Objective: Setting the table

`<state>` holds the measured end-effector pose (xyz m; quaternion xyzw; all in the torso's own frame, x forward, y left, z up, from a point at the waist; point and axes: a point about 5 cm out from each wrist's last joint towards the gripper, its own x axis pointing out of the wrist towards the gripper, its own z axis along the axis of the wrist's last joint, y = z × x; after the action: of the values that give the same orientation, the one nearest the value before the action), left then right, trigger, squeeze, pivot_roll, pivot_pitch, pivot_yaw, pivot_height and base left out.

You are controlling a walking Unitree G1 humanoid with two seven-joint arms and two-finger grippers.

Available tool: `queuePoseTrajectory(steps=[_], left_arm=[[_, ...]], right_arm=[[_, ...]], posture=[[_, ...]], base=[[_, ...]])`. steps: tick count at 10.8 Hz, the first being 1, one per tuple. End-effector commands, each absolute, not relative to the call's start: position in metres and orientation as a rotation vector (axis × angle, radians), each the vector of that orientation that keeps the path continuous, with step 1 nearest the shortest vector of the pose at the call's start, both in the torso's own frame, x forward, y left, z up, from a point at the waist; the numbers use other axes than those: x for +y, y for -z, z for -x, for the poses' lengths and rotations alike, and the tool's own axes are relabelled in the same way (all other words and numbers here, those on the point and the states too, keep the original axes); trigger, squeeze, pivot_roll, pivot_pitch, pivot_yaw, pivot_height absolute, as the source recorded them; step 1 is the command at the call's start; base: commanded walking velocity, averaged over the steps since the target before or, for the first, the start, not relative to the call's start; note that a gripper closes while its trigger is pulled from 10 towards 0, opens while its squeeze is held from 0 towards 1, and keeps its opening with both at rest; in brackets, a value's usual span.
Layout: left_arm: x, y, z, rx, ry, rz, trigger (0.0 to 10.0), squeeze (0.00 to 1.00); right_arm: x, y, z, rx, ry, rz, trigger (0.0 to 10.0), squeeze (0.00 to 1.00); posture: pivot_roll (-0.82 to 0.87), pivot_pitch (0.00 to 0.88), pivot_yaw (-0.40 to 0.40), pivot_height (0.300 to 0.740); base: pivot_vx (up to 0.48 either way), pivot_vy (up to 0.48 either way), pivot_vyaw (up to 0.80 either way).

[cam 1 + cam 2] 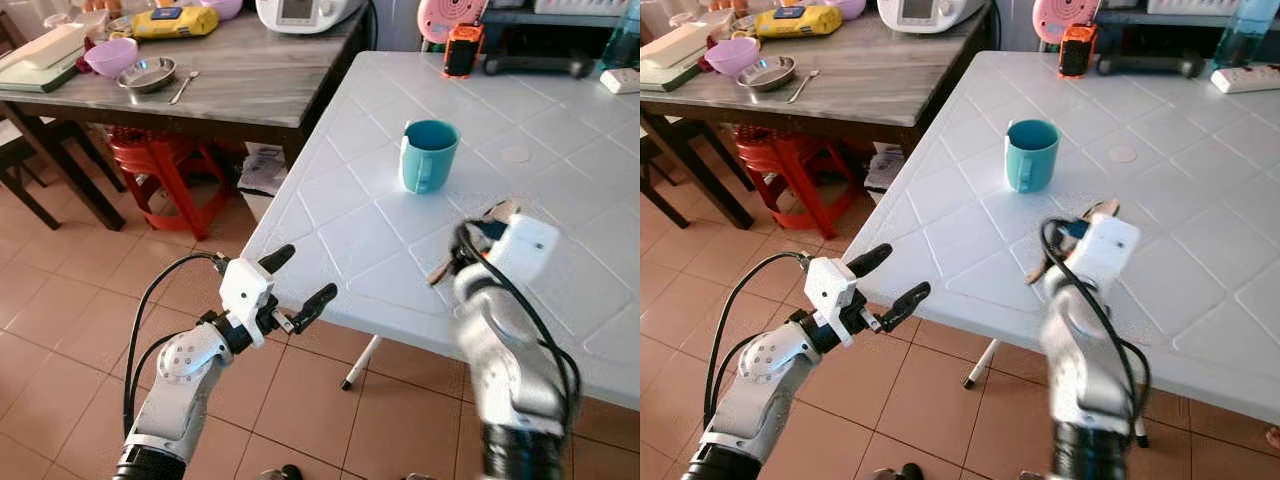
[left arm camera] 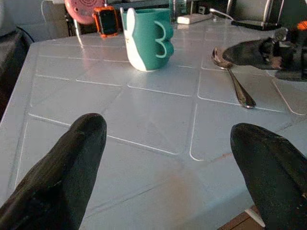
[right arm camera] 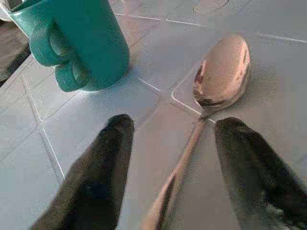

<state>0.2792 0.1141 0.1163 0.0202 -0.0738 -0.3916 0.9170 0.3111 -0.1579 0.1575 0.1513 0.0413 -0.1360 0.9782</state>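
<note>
While the right pincer (image 3: 168,167) hangs low over the white plastic surface (image 1: 560,130) with its black fingers (image 3: 103,167) spread on either side of a metal spoon's handle, the spoon (image 3: 218,79) lies flat with its bowl pointing away, just beside a teal mug (image 1: 428,155) that stands upright near the middle. The left pincer (image 1: 300,285) is held off the near edge of the surface above the tiled floor (image 1: 60,300), its fingers also spread wide and holding nothing.

Spoon (image 2: 233,79) lies right of mug (image 1: 428,155) on table (image 1: 340,235).
</note>
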Motion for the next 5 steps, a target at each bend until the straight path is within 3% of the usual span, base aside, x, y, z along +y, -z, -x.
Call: queuePoseTrajectory(steps=[1,4,5], left_arm=[[0.1169,-0.1149,-0.2758,-0.140,0.817,-0.051,10.0,0.00],[0.1171,-0.1112,-0.2726,-0.114,0.833,-0.051,10.0,0.00],[0.1225,-0.1090,-0.2746,-0.094,0.772,-0.062,10.0,0.00]], right_arm=[[-0.1532,-0.1564,-0.3146,0.116,0.287,-0.314,10.0,1.00],[-0.1440,-0.1545,-0.3199,0.189,0.273,-0.372,10.0,1.00],[-0.1433,-0.1552,-0.3203,0.168,0.229,-0.292,10.0,1.00]], posture=[[-0.11,0.161,0.139,0.740],[-0.10,0.161,0.131,0.740],[-0.10,0.157,0.128,0.740]], base=[[0.000,0.000,0.00],[0.000,0.000,0.00],[0.000,0.000,0.00]])
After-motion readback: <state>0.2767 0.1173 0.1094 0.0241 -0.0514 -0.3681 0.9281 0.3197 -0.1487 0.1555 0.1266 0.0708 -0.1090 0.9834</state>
